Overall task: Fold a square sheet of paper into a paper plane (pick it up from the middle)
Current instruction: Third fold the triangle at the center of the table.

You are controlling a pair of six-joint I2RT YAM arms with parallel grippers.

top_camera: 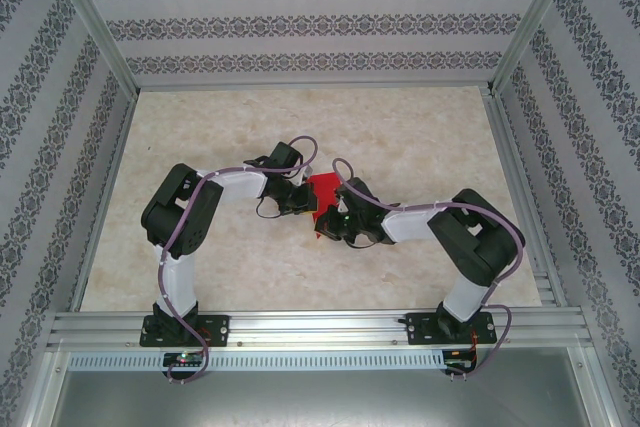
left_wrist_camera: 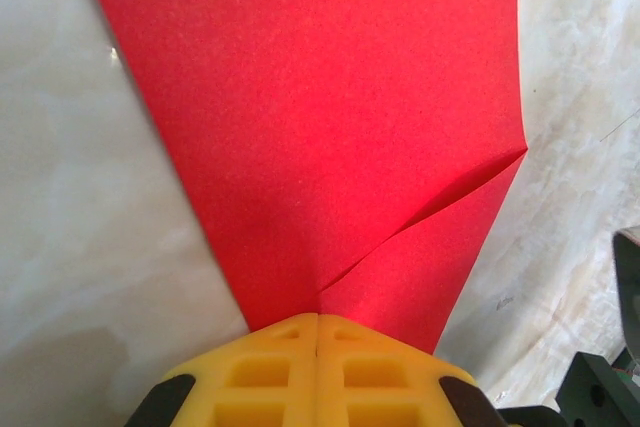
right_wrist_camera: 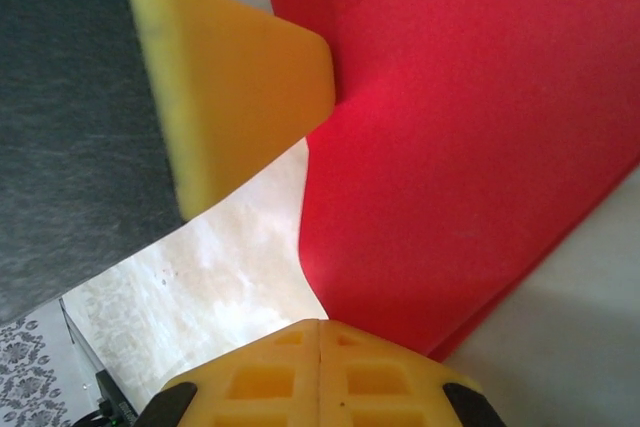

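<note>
The square sheet of paper (top_camera: 323,190) is bright red and lies at the table's middle, between my two grippers. In the left wrist view the paper (left_wrist_camera: 330,117) narrows toward my left gripper (left_wrist_camera: 317,319), whose yellow jaws are shut on its near tip; a folded flap lies to the right. In the right wrist view my right gripper (right_wrist_camera: 320,324) is shut on a lower corner of the paper (right_wrist_camera: 470,147), where a second layer shows at the edge. One yellow finger of the left gripper (right_wrist_camera: 260,77) touches the sheet's left edge. From above, the left gripper (top_camera: 303,202) and right gripper (top_camera: 325,227) nearly meet.
The marble-patterned table (top_camera: 420,137) is bare around the paper. Patterned walls close in the back and both sides. An aluminium rail (top_camera: 320,325) carrying both arm bases runs along the near edge.
</note>
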